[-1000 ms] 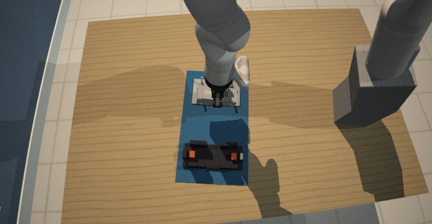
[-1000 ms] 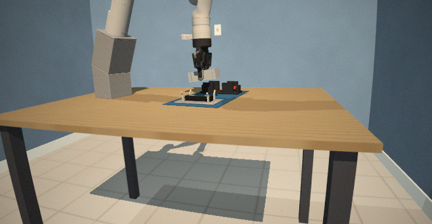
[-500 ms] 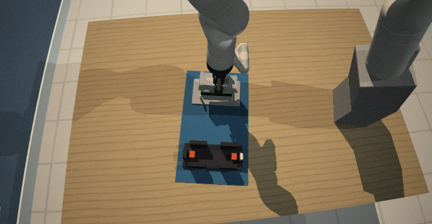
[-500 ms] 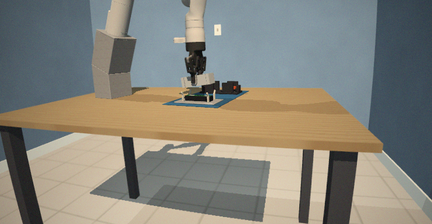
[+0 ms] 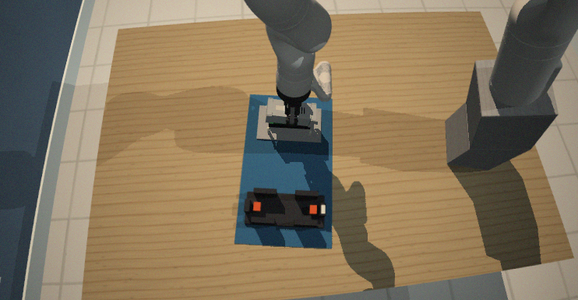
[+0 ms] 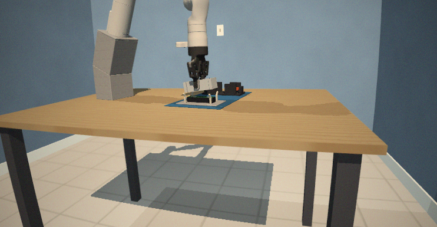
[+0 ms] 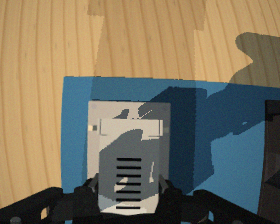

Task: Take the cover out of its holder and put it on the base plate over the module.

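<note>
The light grey cover [image 5: 275, 115] [image 6: 209, 84] [image 7: 128, 147] is held tilted just above the module, its left end lower in the exterior view. My gripper [image 5: 291, 119] [image 6: 198, 83] [image 7: 128, 184] points down and is shut on the cover. The module [image 6: 200, 99], black with a green top, lies on the pale base plate [image 5: 262, 132] [image 6: 201, 104] [image 7: 92, 160], between thin upright posts [image 6: 217, 96]. A gap shows between cover and module; whether the lower end touches a post, I cannot tell. The black holder [image 5: 285, 202] [image 6: 234, 89] [image 7: 276, 150] stands empty, with orange blocks.
The base plate and the holder stand at opposite ends of a blue mat [image 5: 275, 172] [image 6: 238, 96] [image 7: 231, 150] on the wooden table [image 5: 161, 217] [image 6: 275, 127] [image 7: 31, 75]. The arm's grey pedestal [image 5: 513, 135] [image 6: 113, 66] stands to one side of the mat.
</note>
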You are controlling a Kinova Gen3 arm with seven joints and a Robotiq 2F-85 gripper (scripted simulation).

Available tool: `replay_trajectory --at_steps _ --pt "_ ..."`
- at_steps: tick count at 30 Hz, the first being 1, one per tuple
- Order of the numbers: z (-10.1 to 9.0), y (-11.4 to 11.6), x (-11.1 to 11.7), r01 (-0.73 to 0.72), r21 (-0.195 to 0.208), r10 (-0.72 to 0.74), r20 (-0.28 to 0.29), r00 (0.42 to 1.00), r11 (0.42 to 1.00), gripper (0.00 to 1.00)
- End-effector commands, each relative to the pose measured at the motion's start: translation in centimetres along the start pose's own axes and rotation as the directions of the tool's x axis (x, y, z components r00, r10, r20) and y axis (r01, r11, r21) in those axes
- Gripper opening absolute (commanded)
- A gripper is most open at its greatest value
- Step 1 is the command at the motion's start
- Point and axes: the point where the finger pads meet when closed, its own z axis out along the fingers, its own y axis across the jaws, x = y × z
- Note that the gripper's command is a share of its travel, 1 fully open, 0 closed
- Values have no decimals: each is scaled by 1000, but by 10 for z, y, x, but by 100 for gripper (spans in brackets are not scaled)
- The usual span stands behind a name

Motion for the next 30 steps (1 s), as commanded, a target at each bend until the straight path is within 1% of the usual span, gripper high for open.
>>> replay_trajectory --at_steps 1,12,30 --pt "0 -1 1 0 1 0 -1 1000 1000 0" --pt "8 -2 1 0 1 0 -1 1000 1000 0" --pt "7 -2 1 0 1 0 -1 1000 1000 0"
